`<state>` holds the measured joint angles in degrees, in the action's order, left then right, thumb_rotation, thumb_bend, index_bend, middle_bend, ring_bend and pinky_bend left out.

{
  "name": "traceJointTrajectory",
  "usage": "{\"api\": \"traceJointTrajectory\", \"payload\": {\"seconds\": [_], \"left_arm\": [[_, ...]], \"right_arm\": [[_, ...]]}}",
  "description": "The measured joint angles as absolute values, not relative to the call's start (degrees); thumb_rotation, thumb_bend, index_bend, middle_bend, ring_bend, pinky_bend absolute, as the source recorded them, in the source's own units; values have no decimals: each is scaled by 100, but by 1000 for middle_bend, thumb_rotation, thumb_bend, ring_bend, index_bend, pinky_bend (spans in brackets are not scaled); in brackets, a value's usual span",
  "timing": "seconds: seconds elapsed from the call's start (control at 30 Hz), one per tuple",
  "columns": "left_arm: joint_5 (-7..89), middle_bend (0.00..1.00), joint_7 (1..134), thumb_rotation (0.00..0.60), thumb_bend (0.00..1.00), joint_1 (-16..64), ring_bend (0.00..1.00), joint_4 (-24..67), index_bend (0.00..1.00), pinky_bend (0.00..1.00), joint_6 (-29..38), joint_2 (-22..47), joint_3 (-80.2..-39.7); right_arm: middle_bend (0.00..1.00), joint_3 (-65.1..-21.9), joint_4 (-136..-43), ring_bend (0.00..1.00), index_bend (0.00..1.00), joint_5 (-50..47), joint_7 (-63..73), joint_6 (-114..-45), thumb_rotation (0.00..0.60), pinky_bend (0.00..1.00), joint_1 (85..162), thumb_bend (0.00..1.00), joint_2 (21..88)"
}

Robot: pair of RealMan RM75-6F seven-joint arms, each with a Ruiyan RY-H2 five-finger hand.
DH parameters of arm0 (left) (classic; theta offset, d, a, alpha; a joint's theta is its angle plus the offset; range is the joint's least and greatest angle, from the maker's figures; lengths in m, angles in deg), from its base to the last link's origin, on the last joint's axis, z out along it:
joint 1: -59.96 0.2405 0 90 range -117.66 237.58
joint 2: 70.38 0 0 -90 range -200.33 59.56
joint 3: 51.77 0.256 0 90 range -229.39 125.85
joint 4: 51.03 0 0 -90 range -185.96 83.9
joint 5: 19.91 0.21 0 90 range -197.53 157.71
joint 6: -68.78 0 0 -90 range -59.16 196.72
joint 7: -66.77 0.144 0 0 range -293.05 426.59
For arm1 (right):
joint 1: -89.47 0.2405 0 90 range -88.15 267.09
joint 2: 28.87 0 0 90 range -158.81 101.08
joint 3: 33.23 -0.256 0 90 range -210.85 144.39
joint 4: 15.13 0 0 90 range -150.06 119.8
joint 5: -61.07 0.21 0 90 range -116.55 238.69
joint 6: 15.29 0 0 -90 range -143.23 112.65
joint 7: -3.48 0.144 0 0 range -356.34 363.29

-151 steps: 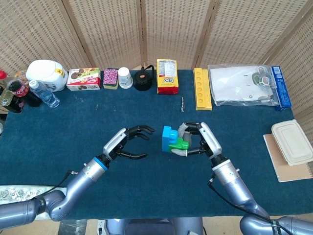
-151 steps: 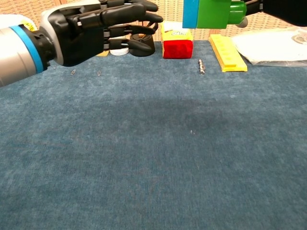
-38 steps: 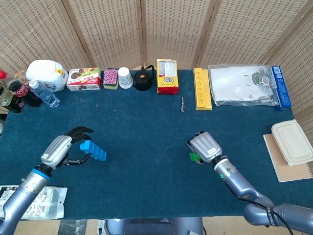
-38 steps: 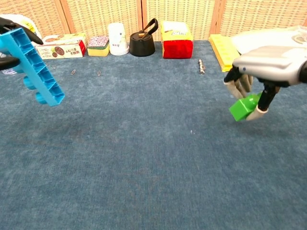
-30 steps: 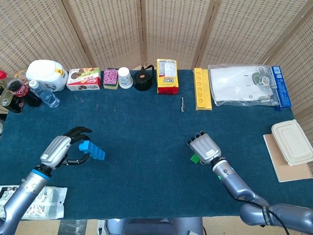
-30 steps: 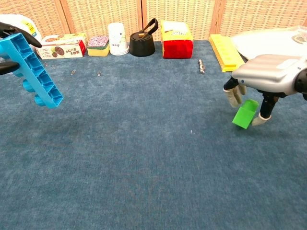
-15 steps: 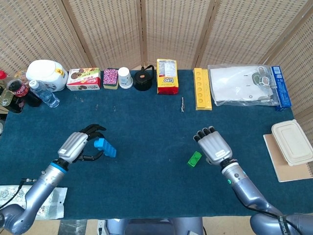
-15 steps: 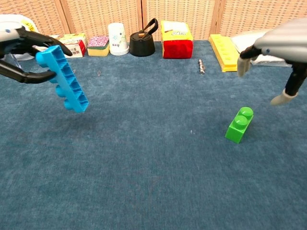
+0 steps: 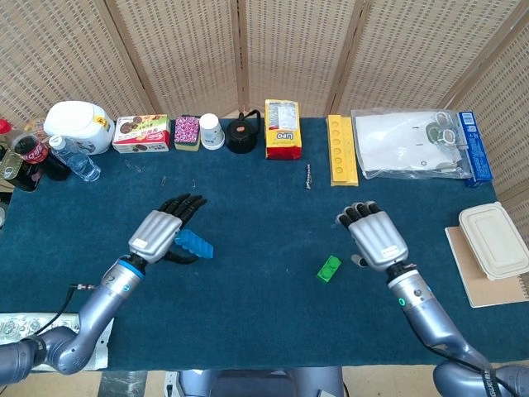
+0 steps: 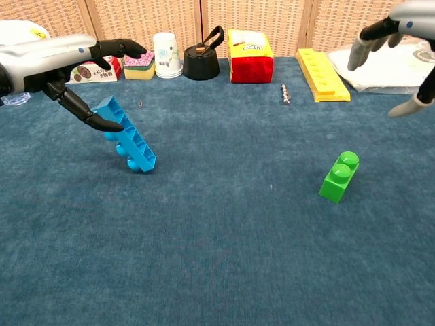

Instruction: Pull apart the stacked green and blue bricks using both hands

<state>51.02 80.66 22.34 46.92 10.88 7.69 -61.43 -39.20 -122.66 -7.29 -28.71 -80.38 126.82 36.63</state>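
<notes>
The green brick [image 9: 329, 269] [image 10: 340, 176] lies alone on the blue cloth, studs up. My right hand [image 9: 376, 238] [image 10: 401, 34] hovers above and to the right of it, fingers spread, holding nothing. The long blue brick [image 9: 193, 244] [image 10: 129, 142] stands tilted with its lower end on the cloth. My left hand [image 9: 161, 230] [image 10: 54, 58] is over its upper end with the fingers stretched out straight; only the thumb touches the brick. The two bricks are far apart.
Along the far edge stand a white jug [image 9: 80, 126], snack boxes [image 9: 141, 133], a cup [image 9: 212, 131], a black kettle [image 9: 242, 134], a yellow-red packet [image 9: 283, 129], a yellow strip [image 9: 341, 149] and a plastic bag [image 9: 409, 142]. A lidded container [image 9: 493, 240] sits at the right.
My left hand brought the blue brick down toward the middle and opened its fingers, so the brick now leans on the cloth. My right hand rose further from the green brick.
</notes>
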Motion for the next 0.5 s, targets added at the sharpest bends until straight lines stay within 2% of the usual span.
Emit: {"api": "traceJointTrajectory", "payload": {"seconds": [0.3,0.5], "left_arm": [[5037,82,8097,492,161,2506,0,5068,35,144,623,266,-6128],[5331,83,7780,492,161,3078,0,5356,35,144,104,-471,-5873]], "right_arm": [[303,-4063,-11811,263,326,-958,-1987,-8099,600,266,12533,11,3673],[319,-4103,-11462,278,348,-933,-1468,-8115,600,271,12365,11,3663]]}}
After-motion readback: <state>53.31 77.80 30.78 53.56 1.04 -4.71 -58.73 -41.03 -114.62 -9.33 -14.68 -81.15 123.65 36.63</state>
